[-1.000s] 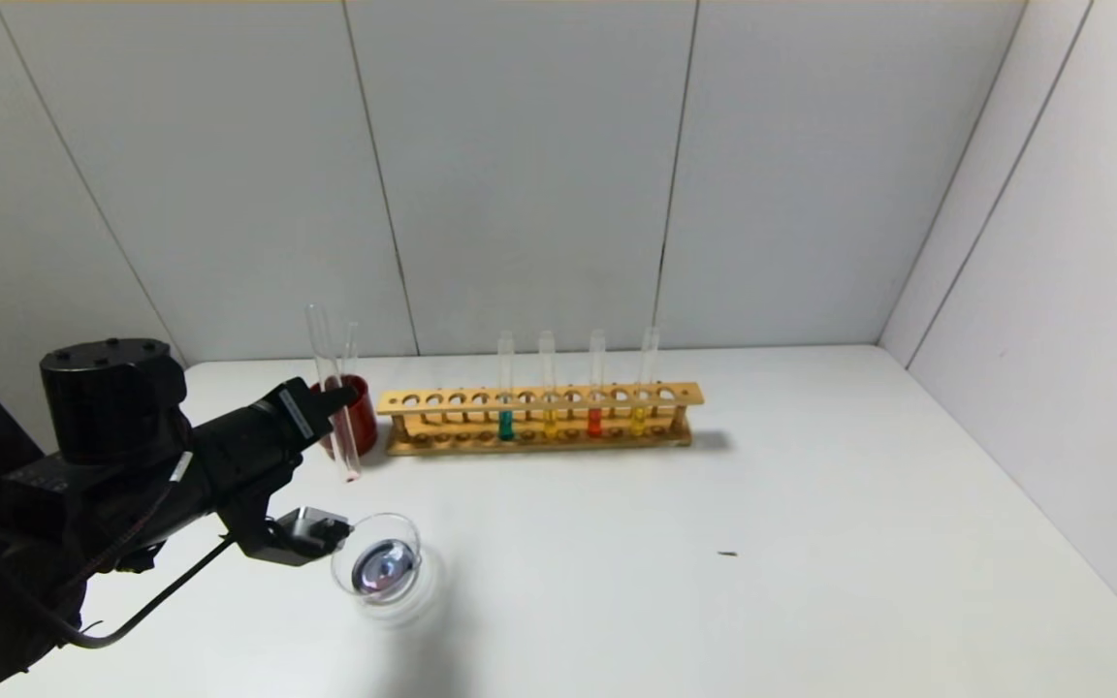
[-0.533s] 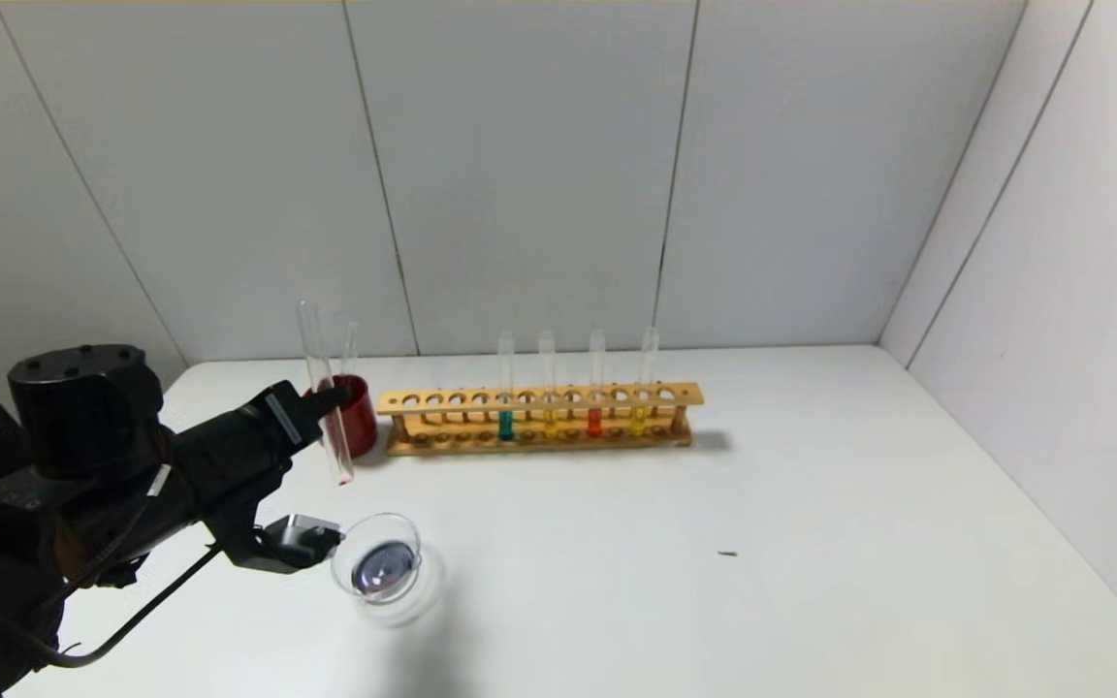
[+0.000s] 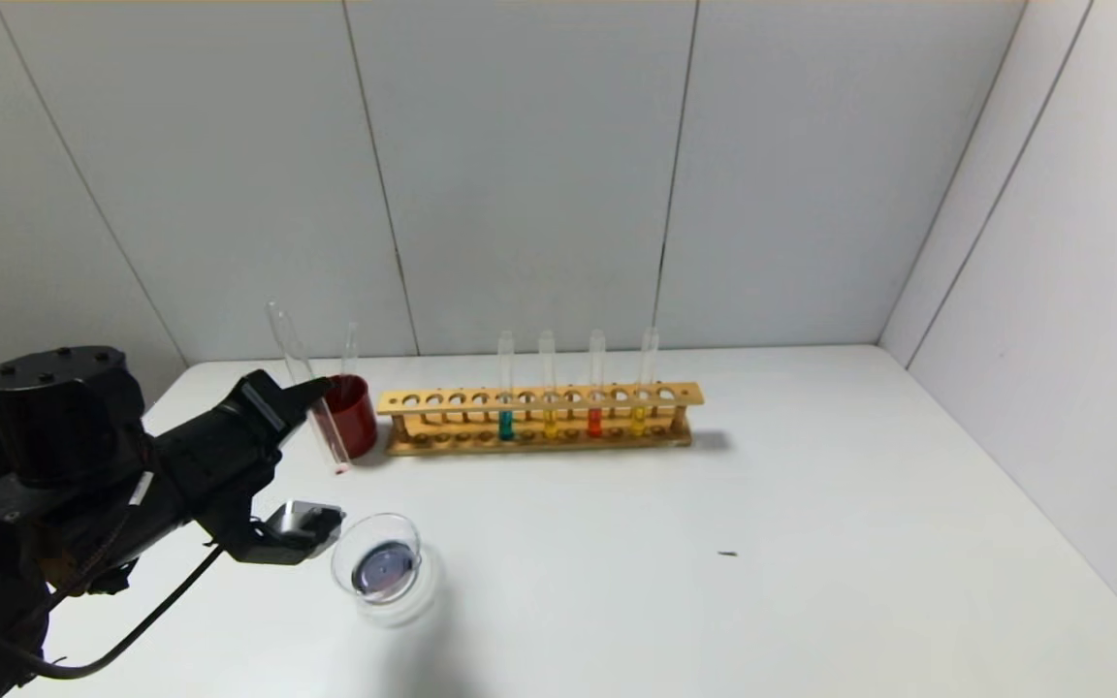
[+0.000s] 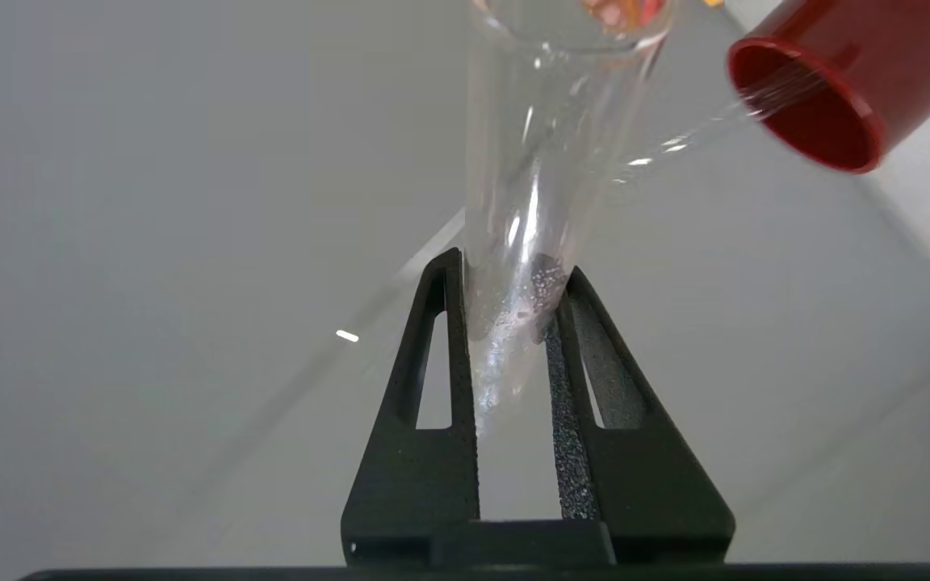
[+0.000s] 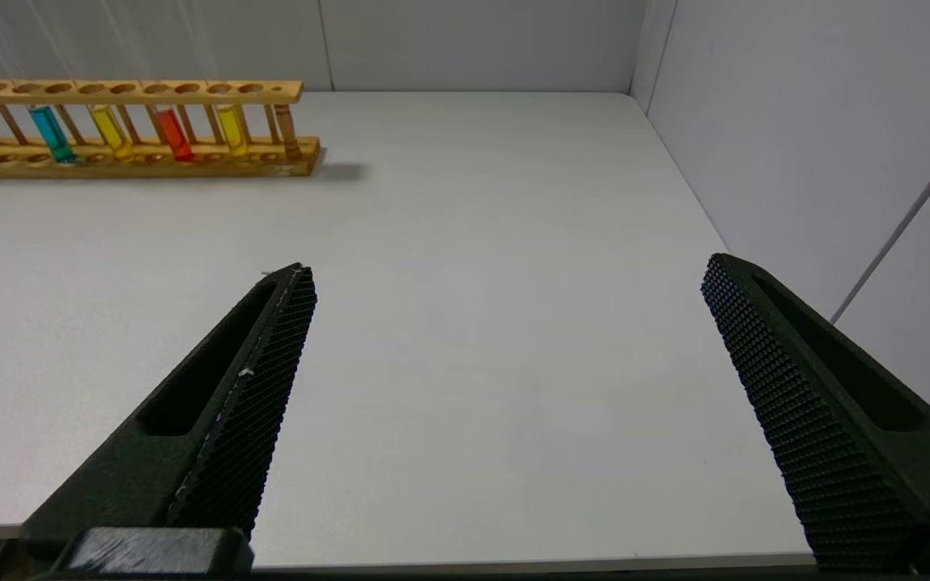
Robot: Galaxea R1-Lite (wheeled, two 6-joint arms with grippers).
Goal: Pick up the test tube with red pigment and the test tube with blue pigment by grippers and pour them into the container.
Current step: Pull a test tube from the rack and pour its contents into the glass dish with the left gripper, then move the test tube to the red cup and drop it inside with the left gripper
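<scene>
**Emptied tube swings back toward the red cup**

Since a second ago, the left gripper (image 3: 311, 390) has drawn back to the robot's left and tipped its tube further, so the mouth now leans away from the wooden rack (image 3: 539, 419) and the base hangs just in front of the red cup (image 3: 349, 415). Its jaws are clamped on a near-empty test tube (image 3: 306, 388) with only a reddish trace at the bottom; the left wrist view shows the glass pinched between the two pads. The glass dish (image 3: 380, 567) sits near the front of the table, holding a dark purplish pool, which suggests both pigments are already in. A second bare tube (image 3: 351, 351) stands in the cup, so this one is probably headed there as discard. The right gripper (image 5: 505, 403) waits wide open and empty, well apart from the rack. In the rack a red-liquid tube (image 3: 595, 388) and a teal tube (image 3: 506, 388) remain among yellow ones.
</scene>
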